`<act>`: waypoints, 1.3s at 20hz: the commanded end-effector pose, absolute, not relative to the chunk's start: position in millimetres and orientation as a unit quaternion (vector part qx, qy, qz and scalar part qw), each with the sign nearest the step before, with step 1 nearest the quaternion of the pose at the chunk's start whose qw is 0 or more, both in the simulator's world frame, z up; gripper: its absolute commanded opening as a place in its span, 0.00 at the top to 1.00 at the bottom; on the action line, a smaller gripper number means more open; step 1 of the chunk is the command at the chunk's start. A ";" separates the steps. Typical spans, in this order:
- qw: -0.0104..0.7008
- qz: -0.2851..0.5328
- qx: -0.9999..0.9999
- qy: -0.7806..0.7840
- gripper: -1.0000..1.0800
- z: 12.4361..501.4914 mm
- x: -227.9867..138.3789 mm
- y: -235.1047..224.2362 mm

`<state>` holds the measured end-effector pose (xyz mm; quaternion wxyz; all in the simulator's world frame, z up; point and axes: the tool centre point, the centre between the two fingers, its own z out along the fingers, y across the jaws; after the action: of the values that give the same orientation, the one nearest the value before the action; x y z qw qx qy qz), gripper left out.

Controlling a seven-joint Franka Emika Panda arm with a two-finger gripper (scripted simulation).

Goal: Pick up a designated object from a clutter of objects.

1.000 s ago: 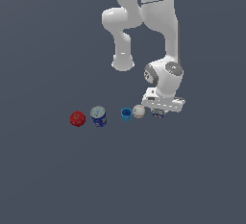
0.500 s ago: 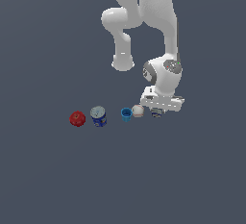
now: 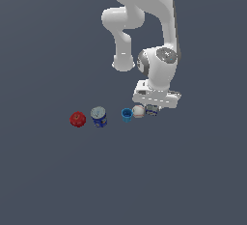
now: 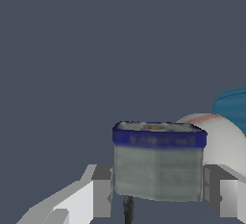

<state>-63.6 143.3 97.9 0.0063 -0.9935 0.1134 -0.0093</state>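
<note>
Grey-blue box [image 4: 157, 163] sits between my gripper [image 4: 158, 189] fingers, one pad at each side, apparently touching; I read the jaws as clamped on it, though real squeeze isn't provable. In the exterior view it's at the right end of the row, under the hand, seemingly just off the floor. White ball [image 3: 138, 111] just left, blue cup [image 3: 127, 115] beyond. Grasp looks made; lift has begun.

Plain dark slate-grey ground [image 3: 58, 180], flat and uniform, evenly lit, soft shading only
</note>
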 end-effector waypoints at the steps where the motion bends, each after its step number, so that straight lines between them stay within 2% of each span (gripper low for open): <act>1: 0.007 -0.009 -0.993 0.114 1.00 119.2 -57.0 127.0; 19: 0.003 -0.002 -0.993 0.117 1.00 282.7 -0.5 1.4; 26: 0.001 -0.001 -0.993 0.118 1.00 328.9 18.4 -34.3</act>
<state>15.0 -27.7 320.0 0.0017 -0.9929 0.1187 -0.0017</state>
